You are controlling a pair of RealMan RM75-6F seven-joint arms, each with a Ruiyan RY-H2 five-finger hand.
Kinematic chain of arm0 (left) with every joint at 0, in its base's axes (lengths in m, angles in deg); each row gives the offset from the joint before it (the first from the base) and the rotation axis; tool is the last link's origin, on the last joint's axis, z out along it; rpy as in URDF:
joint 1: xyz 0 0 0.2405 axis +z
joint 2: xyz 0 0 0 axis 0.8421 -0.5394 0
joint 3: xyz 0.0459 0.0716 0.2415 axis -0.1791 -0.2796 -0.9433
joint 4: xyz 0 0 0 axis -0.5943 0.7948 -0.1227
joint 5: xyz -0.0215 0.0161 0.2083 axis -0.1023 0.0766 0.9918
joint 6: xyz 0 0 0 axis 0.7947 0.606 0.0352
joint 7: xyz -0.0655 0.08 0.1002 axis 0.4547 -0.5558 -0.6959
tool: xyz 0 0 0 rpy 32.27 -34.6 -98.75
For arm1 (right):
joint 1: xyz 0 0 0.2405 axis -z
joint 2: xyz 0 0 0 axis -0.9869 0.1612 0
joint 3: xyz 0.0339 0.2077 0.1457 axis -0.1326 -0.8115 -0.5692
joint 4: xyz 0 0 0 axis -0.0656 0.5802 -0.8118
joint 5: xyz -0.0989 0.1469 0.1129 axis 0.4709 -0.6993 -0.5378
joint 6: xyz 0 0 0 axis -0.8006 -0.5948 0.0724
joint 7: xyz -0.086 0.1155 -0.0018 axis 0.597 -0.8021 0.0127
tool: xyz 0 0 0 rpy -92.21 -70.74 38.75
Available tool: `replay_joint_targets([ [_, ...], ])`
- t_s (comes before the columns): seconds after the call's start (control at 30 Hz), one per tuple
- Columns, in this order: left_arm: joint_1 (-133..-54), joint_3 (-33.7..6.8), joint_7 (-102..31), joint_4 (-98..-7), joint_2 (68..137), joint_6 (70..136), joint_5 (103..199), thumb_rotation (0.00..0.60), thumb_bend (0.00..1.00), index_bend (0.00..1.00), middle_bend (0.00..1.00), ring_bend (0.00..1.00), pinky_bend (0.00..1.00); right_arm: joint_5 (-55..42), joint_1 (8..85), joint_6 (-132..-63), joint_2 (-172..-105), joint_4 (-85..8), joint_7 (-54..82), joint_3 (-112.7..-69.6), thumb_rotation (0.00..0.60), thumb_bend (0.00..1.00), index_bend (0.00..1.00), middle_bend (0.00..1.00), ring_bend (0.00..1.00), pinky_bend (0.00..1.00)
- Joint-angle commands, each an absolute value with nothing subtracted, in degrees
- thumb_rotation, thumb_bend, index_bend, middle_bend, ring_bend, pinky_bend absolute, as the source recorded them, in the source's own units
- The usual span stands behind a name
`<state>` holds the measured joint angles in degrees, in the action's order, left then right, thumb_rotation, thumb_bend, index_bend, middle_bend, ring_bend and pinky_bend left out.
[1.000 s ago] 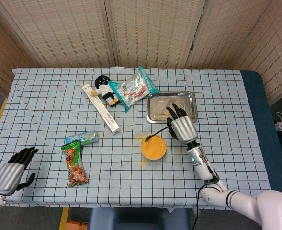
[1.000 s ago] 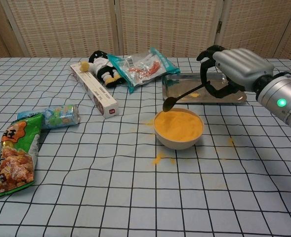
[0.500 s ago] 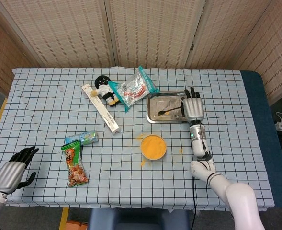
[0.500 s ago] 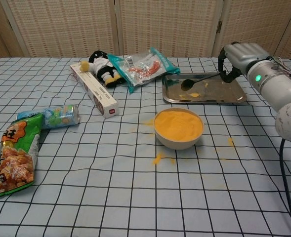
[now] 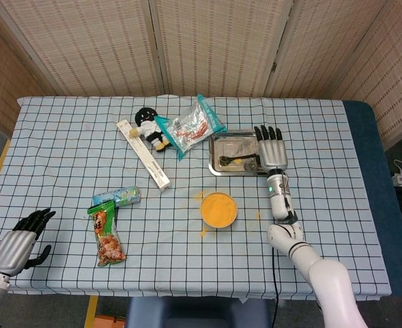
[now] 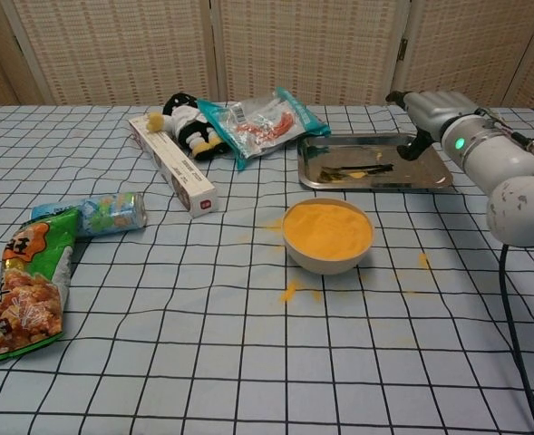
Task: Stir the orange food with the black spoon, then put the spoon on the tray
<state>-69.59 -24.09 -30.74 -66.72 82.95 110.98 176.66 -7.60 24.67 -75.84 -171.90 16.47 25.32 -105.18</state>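
Note:
The black spoon lies flat in the metal tray, free of any hand, beside a few orange crumbs. My right hand hovers over the tray's right end with its fingers stretched out and nothing in them. The white bowl of orange food stands just in front of the tray. At the table's near-left corner my left hand hovers with fingers apart and holds nothing; only the head view shows it.
A penguin toy, a clear snack bag and a long white box lie left of the tray. A small can and a chips bag lie at the near left. Orange spills dot the cloth around the bowl.
My right hand carried the spoon from above the bowl back to the tray, let it go and opened. The spoon now lies in the tray. The left hand stayed put.

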Motion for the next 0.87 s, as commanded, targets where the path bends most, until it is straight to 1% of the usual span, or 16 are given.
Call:
replay_joint_targets([
  [0.03, -69.4, -24.1, -30.8, -66.9, 82.8, 111.4, 176.8, 0.600, 0.45, 0.00, 0.00, 0.00, 0.14, -5.7, 29.4, -80.3, -166.7, 6.9, 25.0, -103.2, 0.600, 0.34, 0.00, 0.00, 0.00, 0.03],
  [0.1, -69.1, -24.1, -30.9, -67.0, 82.7, 111.9, 176.8, 0.600, 0.45, 0.00, 0.00, 0.00, 0.14, -3.9, 34.0, -84.8, -162.0, -3.2, 25.6, -101.2, 0.600, 0.34, 0.00, 0.00, 0.00, 0.02],
  [0.2, -68.7, -24.0, -30.9, -67.0, 82.6, 112.6, 176.6, 0.600, 0.45, 0.00, 0.00, 0.00, 0.14, -1.0, 44.3, -93.8, -150.1, -27.3, 30.6, -95.7, 0.600, 0.34, 0.00, 0.00, 0.00, 0.00],
  [0.23, -68.6, -23.8, -30.9, -66.9, 82.6, 112.9, 176.4, 0.600, 0.45, 0.00, 0.00, 0.00, 0.14, -0.6, 48.3, -97.0, -144.9, -37.0, 33.8, -93.2, 0.600, 0.34, 0.00, 0.00, 0.00, 0.00],
  [0.27, -68.5, -23.6, -31.0, -66.7, 82.8, 113.2, 176.2, 0.600, 0.45, 0.00, 0.00, 0.00, 0.14, -0.3, 51.0, -99.4, -141.4, -43.4, 35.9, -91.4, 0.600, 0.34, 0.00, 0.00, 0.00, 0.00],
  [0.33, -68.0, -23.0, -31.5, -66.2, 83.4, 114.4, 175.6, 0.600, 0.45, 0.00, 0.00, 0.00, 0.14, 1.5, 56.6, -105.6, -135.5, -54.2, 38.7, -87.6, 0.600, 0.34, 0.00, 0.00, 0.00, 0.00],
  [0.37, -67.8, -22.8, -31.8, -66.0, 83.7, 115.0, 175.4, 0.600, 0.45, 0.00, 0.00, 0.00, 0.14, 2.9, 58.7, -108.3, -133.8, -57.0, 39.0, -86.0, 0.600, 0.34, 0.00, 0.00, 0.00, 0.00],
  [0.47, -67.0, -21.7, -32.4, -64.7, 85.2, 117.8, 175.4, 0.600, 0.45, 0.00, 0.00, 0.00, 0.14, 7.5, 64.7, -116.3, -131.2, -60.8, 38.5, -81.8, 0.600, 0.34, 0.00, 0.00, 0.00, 0.00],
  [0.57, -66.6, -21.0, -33.2, -63.5, 86.4, 119.5, 175.6, 0.600, 0.45, 0.00, 0.00, 0.00, 0.14, 9.4, 68.4, -120.5, -130.4, -60.7, 37.6, -79.7, 0.600, 0.34, 0.00, 0.00, 0.00, 0.00],
  [0.6, -66.6, -20.8, -33.4, -63.3, 86.7, 119.8, 175.5, 0.600, 0.45, 0.00, 0.00, 0.00, 0.14, 9.2, 69.1, -121.0, -130.3, -60.6, 37.2, -79.7, 0.600, 0.34, 0.00, 0.00, 0.00, 0.00],
  [0.67, -66.5, -20.5, -33.8, -63.0, 87.1, 120.3, 175.5, 0.600, 0.45, 0.00, 0.00, 0.00, 0.14, 8.8, 69.4, -119.8, -128.7, -60.8, 37.1, -79.4, 0.600, 0.34, 0.00, 0.00, 0.00, 0.00],
  [0.77, -66.6, -20.6, -34.2, -63.0, 87.5, 120.5, 175.9, 0.600, 0.45, 0.00, 0.00, 0.00, 0.14, 7.9, 69.7, -119.6, -127.5, -61.7, 34.5, -80.9, 0.600, 0.34, 0.00, 0.00, 0.00, 0.00],
  [0.87, -66.6, -20.8, -34.7, -63.3, 87.6, 120.4, 176.4, 0.600, 0.45, 0.00, 0.00, 0.00, 0.14, 7.9, 70.0, -119.1, -126.8, -61.8, 34.2, -81.1, 0.600, 0.34, 0.00, 0.00, 0.00, 0.00],
])
